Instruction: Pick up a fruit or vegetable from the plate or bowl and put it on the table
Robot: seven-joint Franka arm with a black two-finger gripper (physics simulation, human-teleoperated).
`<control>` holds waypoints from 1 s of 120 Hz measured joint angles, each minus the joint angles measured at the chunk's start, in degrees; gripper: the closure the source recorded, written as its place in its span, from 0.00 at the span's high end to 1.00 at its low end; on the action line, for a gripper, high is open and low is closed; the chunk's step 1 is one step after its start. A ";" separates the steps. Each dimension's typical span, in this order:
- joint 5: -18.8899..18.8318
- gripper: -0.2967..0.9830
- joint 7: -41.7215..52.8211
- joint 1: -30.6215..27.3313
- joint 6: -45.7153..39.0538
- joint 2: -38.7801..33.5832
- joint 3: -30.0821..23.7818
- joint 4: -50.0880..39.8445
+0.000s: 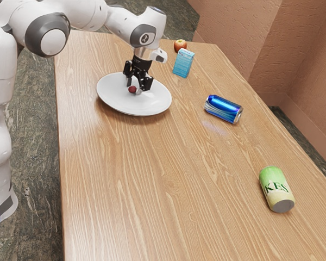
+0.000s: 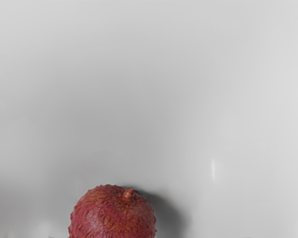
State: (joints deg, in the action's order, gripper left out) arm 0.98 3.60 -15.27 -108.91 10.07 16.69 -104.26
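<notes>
Across the wooden table (image 1: 168,190) from me, the white arm (image 1: 86,12) reaches out over a broad white plate (image 1: 117,103), its black gripper (image 1: 138,87) low above the dish with the two fingers spread apart, and past the plate a blue can (image 1: 223,109) lies on its side, with a green-and-yellow can (image 1: 276,188) well apart from it. Near the table's far end stands a light-blue carton (image 1: 183,63), just beside a reddish apple (image 1: 180,45), while the smallest thing, a bumpy dark-red fruit (image 1: 132,89) with a stubby stem, sits on the plate under the hand.
</notes>
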 joint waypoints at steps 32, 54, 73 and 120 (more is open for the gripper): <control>-0.04 0.46 -0.02 -0.34 -0.15 0.32 0.00 0.00; -0.13 0.37 -0.06 -0.41 -0.22 0.33 -0.01 -0.01; -0.28 0.36 -0.17 -0.52 -0.26 0.39 0.00 0.01; -0.34 0.35 -0.31 0.41 0.37 -3.73 -0.28 0.56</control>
State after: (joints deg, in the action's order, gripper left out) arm 0.64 3.29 -14.86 -108.54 6.34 16.41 -103.71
